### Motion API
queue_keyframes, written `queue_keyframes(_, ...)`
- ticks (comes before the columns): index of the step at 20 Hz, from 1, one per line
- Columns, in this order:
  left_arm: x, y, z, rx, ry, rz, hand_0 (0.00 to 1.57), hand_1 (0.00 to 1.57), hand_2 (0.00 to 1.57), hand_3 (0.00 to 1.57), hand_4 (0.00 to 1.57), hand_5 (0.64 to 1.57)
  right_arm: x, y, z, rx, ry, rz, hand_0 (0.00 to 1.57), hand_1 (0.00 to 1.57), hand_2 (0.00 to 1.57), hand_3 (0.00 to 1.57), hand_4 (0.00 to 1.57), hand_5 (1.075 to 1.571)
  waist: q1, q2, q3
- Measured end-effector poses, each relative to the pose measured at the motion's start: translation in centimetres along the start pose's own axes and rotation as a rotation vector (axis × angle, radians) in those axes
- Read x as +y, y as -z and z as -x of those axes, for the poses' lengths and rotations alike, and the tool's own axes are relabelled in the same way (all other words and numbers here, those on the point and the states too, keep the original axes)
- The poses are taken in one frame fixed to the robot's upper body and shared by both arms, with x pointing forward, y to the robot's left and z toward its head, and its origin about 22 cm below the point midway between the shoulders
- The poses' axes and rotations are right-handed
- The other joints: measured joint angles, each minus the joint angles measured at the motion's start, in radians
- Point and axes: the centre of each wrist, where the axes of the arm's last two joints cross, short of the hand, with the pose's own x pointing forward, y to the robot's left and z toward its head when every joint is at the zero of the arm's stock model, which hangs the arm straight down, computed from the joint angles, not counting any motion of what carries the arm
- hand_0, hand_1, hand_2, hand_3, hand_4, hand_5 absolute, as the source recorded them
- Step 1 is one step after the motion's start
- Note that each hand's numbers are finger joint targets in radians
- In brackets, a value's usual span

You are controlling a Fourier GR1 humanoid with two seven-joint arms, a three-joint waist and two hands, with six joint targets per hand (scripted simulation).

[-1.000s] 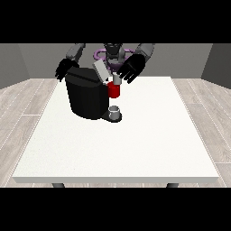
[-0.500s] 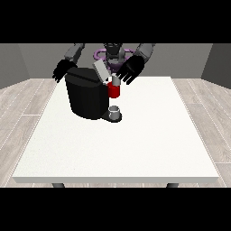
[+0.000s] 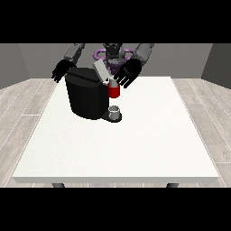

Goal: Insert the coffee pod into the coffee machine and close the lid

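Note:
A black coffee machine [image 3: 85, 97] stands at the back of the white table [image 3: 135, 144], just left of centre. Its grey lid [image 3: 101, 71] is raised and tilted up behind the red brew head [image 3: 114, 91]. The coffee pod is visible at the top of the red head. The hand at the view's right [image 3: 127, 73] hovers just right of the lid and above the red head, fingers spread open. The hand at the view's left [image 3: 61, 71] hangs behind the machine's left top corner, fingers relaxed and holding nothing.
A small grey cup [image 3: 115, 112] sits on the machine's drip base under the red head. The wide white tabletop stretches toward the camera and to the right. A grey wood floor surrounds the table.
The hand at the view's right has shifted slightly, staying next to the raised lid. The lid and the other hand look unchanged.

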Motion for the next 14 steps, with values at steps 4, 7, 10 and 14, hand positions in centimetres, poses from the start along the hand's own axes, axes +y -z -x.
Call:
queue_keyframes(4, 0.3, 0.2, -0.4, -0.004, 0.000, 0.010, 1.23, 1.23, 1.27, 1.18, 0.48, 1.571, -0.4, 0.2, 0.2, 0.001, 0.007, 0.008, 0.00, 0.00, 0.00, 0.00, 0.46, 1.571, 0.007, 0.005, 0.0002)
queue_keyframes(7, 0.5, 0.1, 0.1, 0.005, -0.003, 0.018, 1.22, 1.22, 1.25, 1.15, 0.47, 1.571, -0.4, 0.2, -0.2, 0.000, 0.004, 0.001, 0.00, 0.00, 0.00, 0.00, 0.43, 1.571, 0.000, 0.008, 0.0002)
queue_keyframes(10, 0.3, 0.1, 0.1, 0.012, -0.007, 0.024, 1.20, 1.20, 1.23, 1.09, 0.46, 1.571, -0.4, -0.3, 0.4, -0.003, 0.004, 0.001, 0.00, 0.00, 0.00, 0.00, 0.44, 1.571, -0.003, 0.006, 0.0002)
queue_keyframes(14, -0.1, 0.3, -0.4, 0.003, 0.001, 0.040, 1.13, 1.13, 1.17, 1.00, 0.46, 1.571, -0.3, -0.2, 0.6, 0.009, 0.007, 0.023, 0.00, 0.00, 0.00, 0.00, 0.40, 1.571, 0.011, 0.000, 0.0006)
